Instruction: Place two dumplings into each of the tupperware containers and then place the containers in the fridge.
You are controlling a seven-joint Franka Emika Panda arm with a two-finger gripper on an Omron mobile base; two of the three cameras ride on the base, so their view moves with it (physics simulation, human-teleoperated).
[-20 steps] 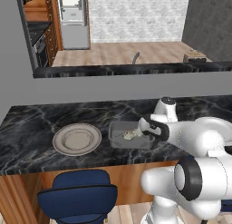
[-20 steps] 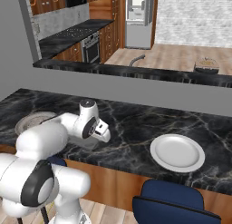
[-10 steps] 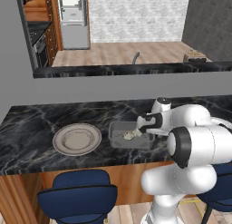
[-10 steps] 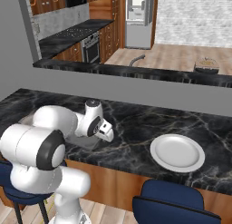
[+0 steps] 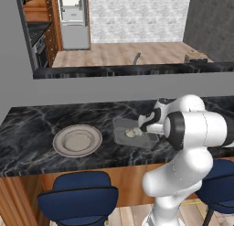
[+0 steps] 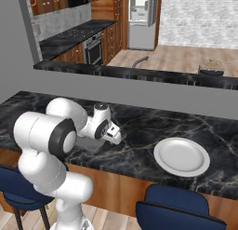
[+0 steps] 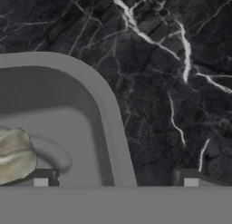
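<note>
A grey tupperware container (image 5: 122, 134) lies on the black marble counter, right of the round beige plate (image 5: 77, 140). Pale dumpling (image 5: 132, 132) lies inside it, and in the hand view a dumpling (image 7: 16, 155) sits at the tray's left. My gripper (image 5: 147, 125) hovers low over the container's right end, open and holding nothing. In the hand view the gripper (image 7: 115, 180) straddles the container's rim (image 7: 102, 96), one fingertip (image 7: 43, 177) over the tray floor, the other over the counter. From the right, the gripper (image 6: 114, 133) hides most of the container (image 6: 86, 143). The fridge (image 5: 73, 19) stands far back.
The plate (image 6: 181, 157) holds nothing. A raised grey ledge (image 5: 114, 85) runs behind the counter. Blue stools (image 5: 77, 200) stand under the counter's front edge. Bare marble (image 7: 172, 60) lies beyond the tray's rim.
The arm's elbow has swung round above the counter's front edge, while the hand has stayed at the container's right end. The jaws remain open.
</note>
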